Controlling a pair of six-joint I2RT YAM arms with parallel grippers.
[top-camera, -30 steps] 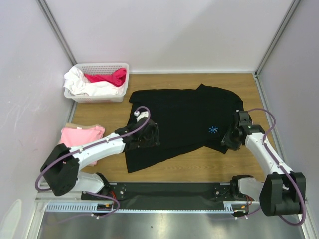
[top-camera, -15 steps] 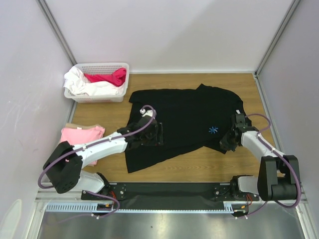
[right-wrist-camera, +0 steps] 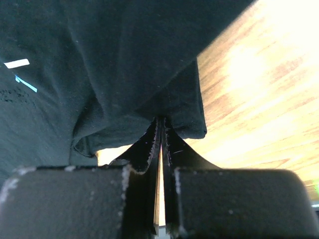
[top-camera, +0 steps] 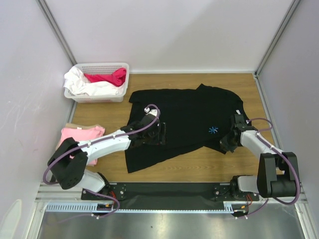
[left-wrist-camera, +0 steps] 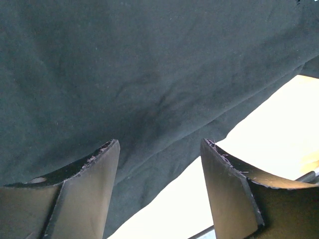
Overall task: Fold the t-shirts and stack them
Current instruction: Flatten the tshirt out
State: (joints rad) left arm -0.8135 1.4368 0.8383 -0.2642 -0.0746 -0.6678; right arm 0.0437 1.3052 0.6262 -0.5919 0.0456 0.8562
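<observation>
The black t-shirt (top-camera: 184,117) lies spread on the wooden table, its pale-blue starburst mark (top-camera: 213,130) facing up. My left gripper (top-camera: 159,135) hovers open over the shirt's left half. In the left wrist view its fingers (left-wrist-camera: 94,174) stand wide apart above black cloth (left-wrist-camera: 149,64), near the hem. My right gripper (top-camera: 228,143) is at the shirt's right lower edge. In the right wrist view it (right-wrist-camera: 160,122) is shut on a fold of the black shirt (right-wrist-camera: 99,59). The light pink t-shirt (top-camera: 79,134) lies folded at the left edge.
A white basket (top-camera: 122,67) with white and red cloth stands at the back left corner. Bare wood (top-camera: 199,169) shows in front of the shirt. Walls close in on the left, back and right sides.
My left gripper has moved slightly right over the black shirt, staying open. My right arm's elbow has swung in; its gripper stays at the shirt's right edge.
</observation>
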